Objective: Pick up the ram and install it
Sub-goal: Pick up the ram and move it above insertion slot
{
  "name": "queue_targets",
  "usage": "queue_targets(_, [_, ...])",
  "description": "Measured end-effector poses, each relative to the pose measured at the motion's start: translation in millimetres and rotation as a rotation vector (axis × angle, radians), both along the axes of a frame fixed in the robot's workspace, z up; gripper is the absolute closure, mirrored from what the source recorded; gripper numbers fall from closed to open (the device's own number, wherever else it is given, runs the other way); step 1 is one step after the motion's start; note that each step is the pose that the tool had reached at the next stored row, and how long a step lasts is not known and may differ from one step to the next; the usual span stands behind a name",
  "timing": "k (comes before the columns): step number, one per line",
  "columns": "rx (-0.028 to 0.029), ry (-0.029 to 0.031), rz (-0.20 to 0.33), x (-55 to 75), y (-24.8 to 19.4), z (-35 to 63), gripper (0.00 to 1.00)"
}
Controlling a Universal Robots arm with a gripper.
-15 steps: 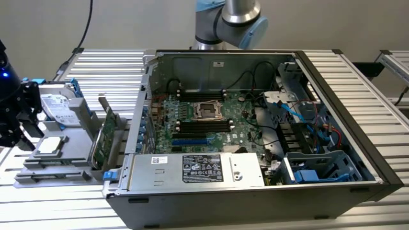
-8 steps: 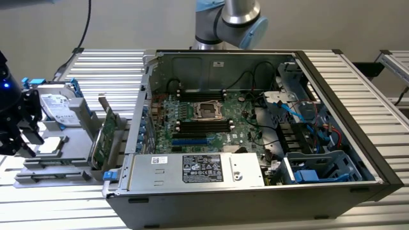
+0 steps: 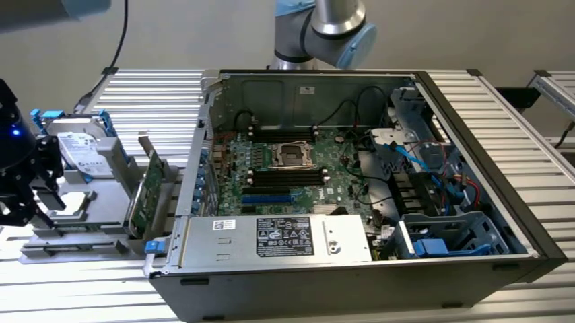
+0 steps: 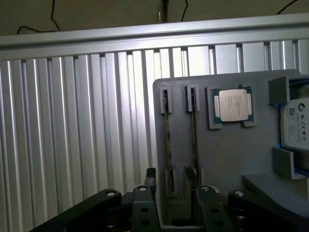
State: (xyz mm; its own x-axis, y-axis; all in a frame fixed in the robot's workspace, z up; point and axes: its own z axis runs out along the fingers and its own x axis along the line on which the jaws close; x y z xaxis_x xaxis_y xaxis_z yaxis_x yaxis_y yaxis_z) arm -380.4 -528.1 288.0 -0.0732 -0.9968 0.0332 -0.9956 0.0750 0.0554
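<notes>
Gripper (image 4: 176, 191), jaws apart and empty at the exterior view's left edge, should straddle one upright ram (image 4: 194, 135) squarely.

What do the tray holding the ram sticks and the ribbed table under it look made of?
The tray is matte, uniform grey, likely plastic. The table is ribbed bright metal catching glare, probably aluminium. The ram sticks, seen edge-on, are thin dark boards; material unclear.
</notes>
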Motion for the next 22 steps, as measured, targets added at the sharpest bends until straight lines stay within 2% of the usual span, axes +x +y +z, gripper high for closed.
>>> queue_targets(11, [-0.0001,0.0,0.016,-1.6,0.0,-19.9,0.64])
queue_targets(22, [0.0005,-0.0013,0.055,-3.5,0.0,-39.9,0.64])
